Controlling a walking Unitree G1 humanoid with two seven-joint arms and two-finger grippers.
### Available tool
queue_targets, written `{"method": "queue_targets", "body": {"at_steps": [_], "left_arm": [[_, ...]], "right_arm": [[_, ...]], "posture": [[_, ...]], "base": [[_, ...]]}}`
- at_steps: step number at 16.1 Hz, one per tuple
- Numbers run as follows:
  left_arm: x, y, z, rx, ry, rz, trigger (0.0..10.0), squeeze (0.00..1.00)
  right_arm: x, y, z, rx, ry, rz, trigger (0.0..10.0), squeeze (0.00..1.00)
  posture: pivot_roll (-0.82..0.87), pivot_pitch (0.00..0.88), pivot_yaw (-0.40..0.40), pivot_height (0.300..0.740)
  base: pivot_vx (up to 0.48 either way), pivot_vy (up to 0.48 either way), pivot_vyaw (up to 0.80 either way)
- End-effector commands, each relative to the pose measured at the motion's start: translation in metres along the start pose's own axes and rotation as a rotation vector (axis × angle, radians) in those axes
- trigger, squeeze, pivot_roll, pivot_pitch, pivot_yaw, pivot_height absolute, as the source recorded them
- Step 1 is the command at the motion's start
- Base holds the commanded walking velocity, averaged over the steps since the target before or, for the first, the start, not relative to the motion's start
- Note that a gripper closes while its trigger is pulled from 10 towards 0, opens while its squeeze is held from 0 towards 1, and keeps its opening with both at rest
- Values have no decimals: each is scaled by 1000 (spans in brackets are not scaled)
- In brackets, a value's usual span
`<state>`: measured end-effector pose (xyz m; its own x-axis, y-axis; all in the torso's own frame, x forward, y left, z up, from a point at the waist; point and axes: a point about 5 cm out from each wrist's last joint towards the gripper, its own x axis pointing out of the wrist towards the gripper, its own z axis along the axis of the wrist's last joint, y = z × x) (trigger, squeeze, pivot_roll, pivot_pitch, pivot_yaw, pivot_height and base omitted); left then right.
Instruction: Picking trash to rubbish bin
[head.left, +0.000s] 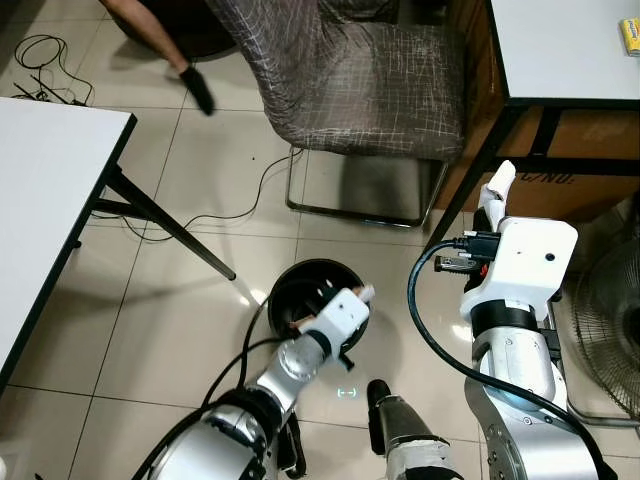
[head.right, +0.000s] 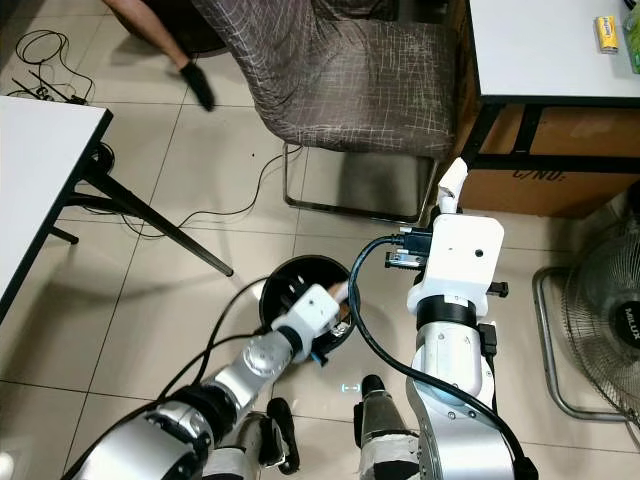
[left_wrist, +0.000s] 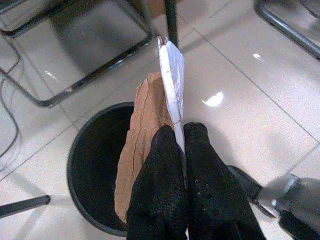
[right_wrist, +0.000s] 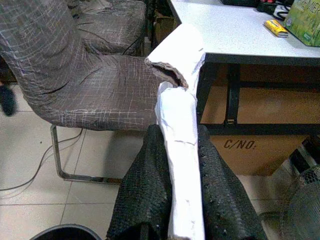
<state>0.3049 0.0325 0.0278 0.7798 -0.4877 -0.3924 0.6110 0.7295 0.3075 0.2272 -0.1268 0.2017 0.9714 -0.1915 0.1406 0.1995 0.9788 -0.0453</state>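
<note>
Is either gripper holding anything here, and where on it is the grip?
Both. The left gripper pinches a flat brown-and-white cardboard scrap by its lower edge, over the black bin. The right gripper clamps a folded white paper piece around its lower half.

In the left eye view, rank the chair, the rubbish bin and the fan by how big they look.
1. Chair.
2. Fan, cut off by the frame edge.
3. Rubbish bin, partly covered by the left gripper.

floor (head.left: 200, 180): pale glossy tiles | chair (head.left: 350, 80): grey patterned fabric | white tables (head.left: 50, 190) either side | fan (head.left: 610, 330): far right
</note>
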Motion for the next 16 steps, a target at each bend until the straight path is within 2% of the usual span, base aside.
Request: {"method": "queue_targets", "body": {"at_steps": [1,2,5,13,14,15,16], "left_arm": [[-3,-1,-11,-20,49,19,7804,0],[-2,1,-10,-21,51,29,8314,0],[-1,13,-8,-21,61,88,8824,0],[-1,38,-1,-64,61,216,9098,0],[-1,42,0,-78,64,232,9176,890],[-1,44,0,-88,65,240,10000,1000],[-2,45,0,-87,65,246,10000,1000]], "right_arm": [[-6,7,5,56,12,-3,10000,0],[-7,7,5,56,13,-3,10000,0],[-8,7,6,58,17,0,10000,0],[-9,7,10,52,16,6,10000,0],[-9,8,11,52,15,8,10000,0],[-10,8,11,51,14,9,10000,0],[-10,8,11,51,14,10,10000,0]], "posture": [[-267,371,93,740],[-268,372,93,740],[-278,379,87,740],[-292,385,81,740],[-292,385,81,740],[-292,385,81,740],[-292,385,81,740]], "base": [[0,0,0],[0,0,0],[0,0,0],[0,0,0],[0,0,0],[0,0,0],[0,0,0]]}}
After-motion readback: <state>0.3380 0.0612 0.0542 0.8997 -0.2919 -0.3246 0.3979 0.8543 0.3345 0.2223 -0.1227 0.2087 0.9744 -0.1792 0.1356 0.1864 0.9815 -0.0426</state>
